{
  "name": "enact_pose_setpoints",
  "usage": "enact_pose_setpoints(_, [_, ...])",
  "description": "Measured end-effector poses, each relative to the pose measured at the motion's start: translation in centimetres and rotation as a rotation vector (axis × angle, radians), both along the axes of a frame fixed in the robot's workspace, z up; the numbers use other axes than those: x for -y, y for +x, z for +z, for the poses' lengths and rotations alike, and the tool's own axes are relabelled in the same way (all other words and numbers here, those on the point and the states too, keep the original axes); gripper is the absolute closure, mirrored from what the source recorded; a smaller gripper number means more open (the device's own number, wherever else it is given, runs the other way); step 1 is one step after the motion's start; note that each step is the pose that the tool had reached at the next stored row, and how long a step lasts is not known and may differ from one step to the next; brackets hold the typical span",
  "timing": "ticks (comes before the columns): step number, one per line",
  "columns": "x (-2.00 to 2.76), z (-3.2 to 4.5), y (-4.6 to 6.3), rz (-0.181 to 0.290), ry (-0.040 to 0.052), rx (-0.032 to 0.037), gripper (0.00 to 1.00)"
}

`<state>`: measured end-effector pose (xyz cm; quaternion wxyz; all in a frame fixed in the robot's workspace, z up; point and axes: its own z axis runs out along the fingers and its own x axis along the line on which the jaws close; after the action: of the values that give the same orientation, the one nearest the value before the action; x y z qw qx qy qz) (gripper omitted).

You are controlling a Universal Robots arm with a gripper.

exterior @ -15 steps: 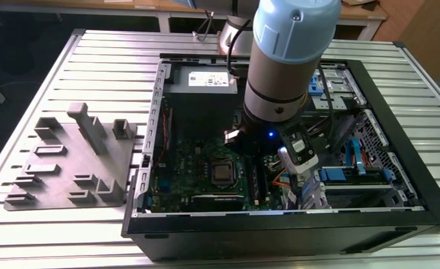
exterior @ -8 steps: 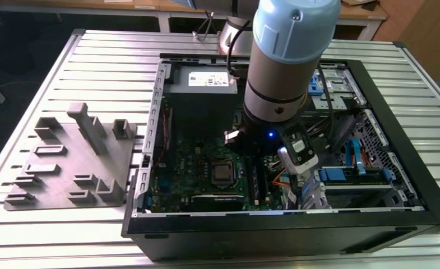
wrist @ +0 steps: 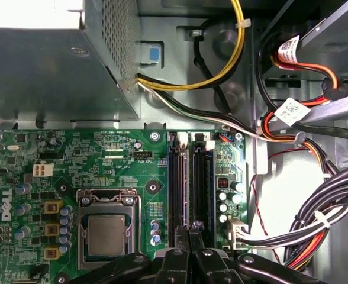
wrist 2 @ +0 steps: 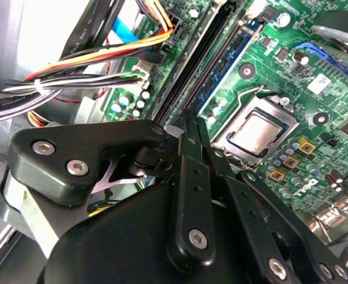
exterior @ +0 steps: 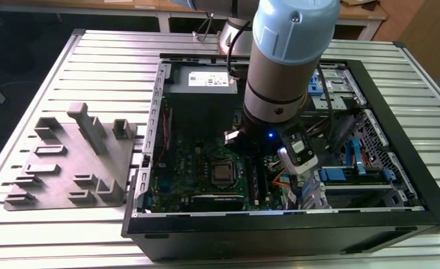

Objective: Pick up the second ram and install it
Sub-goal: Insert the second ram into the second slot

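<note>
The black claw (wrist: 190, 234) reaches down inside the open black computer case (exterior: 399, 218) on the ribbed metal desk (exterior: 107, 56), its two slim fingers (wrist 2: 193, 142) pressed together over the long black memory slots (wrist: 189, 177) of the green motherboard (wrist: 73, 160), just beside the square silver processor socket (wrist: 107, 234). The fingers look clenched, seemingly on the top edge of the second ram, a thin dark stick standing in a slot, though the fingers hide it. A grey blocky fixture plate (exterior: 70, 162) lies on the desk at the exterior view's left of the case.
</note>
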<state>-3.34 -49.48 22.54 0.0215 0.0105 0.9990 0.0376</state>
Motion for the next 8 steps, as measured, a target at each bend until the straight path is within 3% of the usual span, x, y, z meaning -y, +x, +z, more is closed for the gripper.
enact_pose_setpoints(8, [0.0, -0.03, 0.0, 0.0, 0.0002, 0.0001, 0.92])
